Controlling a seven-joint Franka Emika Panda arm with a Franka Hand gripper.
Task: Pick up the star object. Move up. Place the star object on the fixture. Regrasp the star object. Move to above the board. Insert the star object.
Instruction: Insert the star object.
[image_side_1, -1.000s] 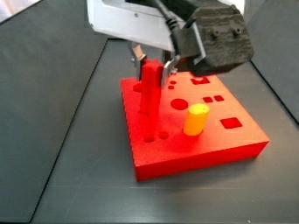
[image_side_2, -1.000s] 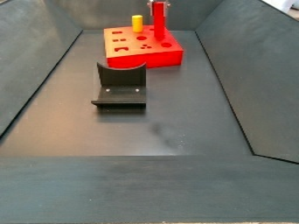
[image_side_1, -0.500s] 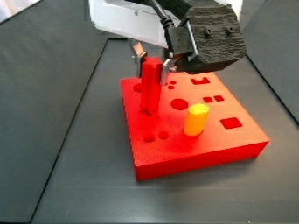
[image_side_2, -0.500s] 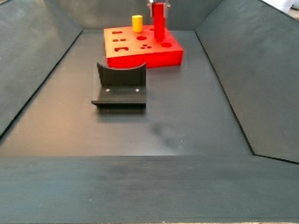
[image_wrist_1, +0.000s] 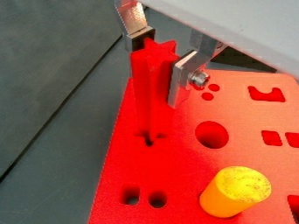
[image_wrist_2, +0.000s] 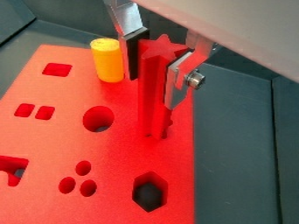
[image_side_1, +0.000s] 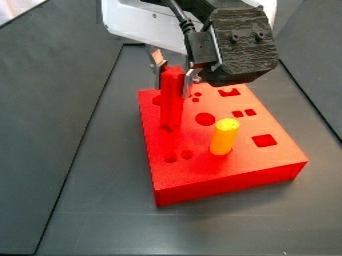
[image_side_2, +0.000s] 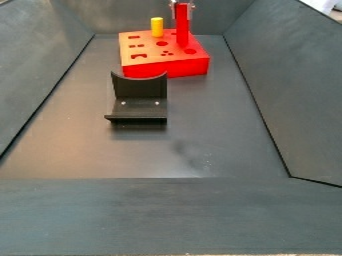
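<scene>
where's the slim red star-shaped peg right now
The slim red star-shaped peg stands upright on the red board, its lower end at a hole, between the gripper's fingers, apart from the yellow cylinder.

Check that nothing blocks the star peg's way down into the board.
Nothing visible does. The gripper holds the star object upright, its lower end already at the board. The yellow cylinder stands apart in another hole.

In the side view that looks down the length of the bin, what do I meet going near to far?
Fixture → board → yellow peg, with the hand holding the star object upright at the board's far right.
</scene>
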